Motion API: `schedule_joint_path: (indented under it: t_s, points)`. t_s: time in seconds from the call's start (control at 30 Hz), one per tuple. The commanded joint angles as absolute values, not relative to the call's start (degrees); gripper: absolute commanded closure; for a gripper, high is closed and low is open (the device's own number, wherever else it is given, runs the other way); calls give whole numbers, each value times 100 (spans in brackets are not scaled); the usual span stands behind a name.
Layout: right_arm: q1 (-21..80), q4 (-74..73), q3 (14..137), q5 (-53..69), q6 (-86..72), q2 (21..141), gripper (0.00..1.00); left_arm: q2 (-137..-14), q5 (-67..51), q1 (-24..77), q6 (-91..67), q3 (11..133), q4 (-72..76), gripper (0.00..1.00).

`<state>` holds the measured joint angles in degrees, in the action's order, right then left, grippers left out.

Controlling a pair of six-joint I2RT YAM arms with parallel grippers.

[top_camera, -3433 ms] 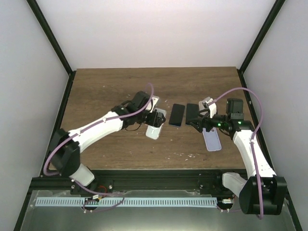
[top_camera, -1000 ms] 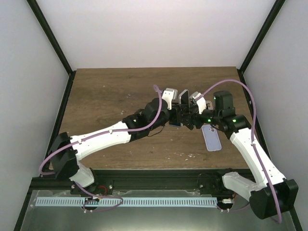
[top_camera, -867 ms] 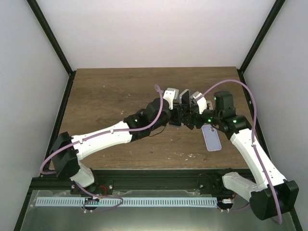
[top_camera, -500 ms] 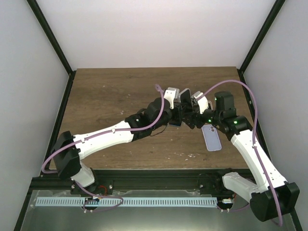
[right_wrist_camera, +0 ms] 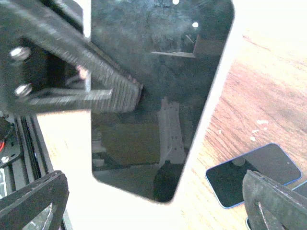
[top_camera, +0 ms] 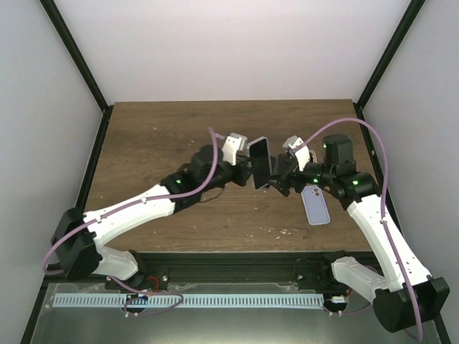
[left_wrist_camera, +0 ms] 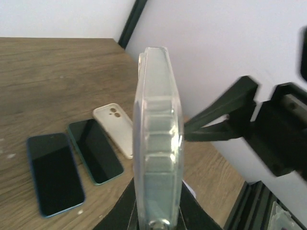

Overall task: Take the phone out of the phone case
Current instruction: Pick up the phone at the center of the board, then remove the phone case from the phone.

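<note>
The phone [right_wrist_camera: 158, 72], black screen facing the right wrist camera, sits inside a clear phone case [left_wrist_camera: 157, 120] that stands upright above the middle of the table [top_camera: 259, 163]. My left gripper [top_camera: 246, 167] is shut on its long side; in the left wrist view the case shows edge-on between the two fingers [left_wrist_camera: 157, 213]. Just to the right of the phone, my right gripper [top_camera: 282, 179] is open. Its fingers spread wide at the bottom corners of the right wrist view [right_wrist_camera: 153, 206], apart from the phone.
Two bare phones, one blue [left_wrist_camera: 55, 172] and one teal [left_wrist_camera: 94, 151], lie on the wooden table beside an empty white case [left_wrist_camera: 115, 129]. A lavender case [top_camera: 315, 206] lies under the right arm. The table's dark frame [top_camera: 215, 266] runs along the near edge.
My left gripper has shut on the cased phone and drawn it slightly left. The right gripper has opened wider and stands apart from it.
</note>
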<state>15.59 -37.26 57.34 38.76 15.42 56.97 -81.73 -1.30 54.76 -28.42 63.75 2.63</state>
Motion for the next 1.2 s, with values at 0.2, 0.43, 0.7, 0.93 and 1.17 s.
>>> schedule_joint_path:
  t_s: [0.2,0.43,0.7,0.93,1.17]
  points:
    - [1599,-4336,5734,4637,2302,5283,0,-6619,-1611,4663,-2151,5156,243,100]
    - [1592,-4666,5527,5344,2951,5044,2,-6183,-3130,4558,-1846,4721,522,100]
    - [1598,-5046,5528,5847,3395,5075,9,-6255,-3529,4556,-1855,4831,648,100]
    - [1599,-5315,5534,6154,3717,5239,22,-6256,-3790,4559,-2067,4834,1075,100]
    - [1601,-5645,5629,6328,4341,5370,32,-6283,-3776,4534,-2439,4860,1470,100]
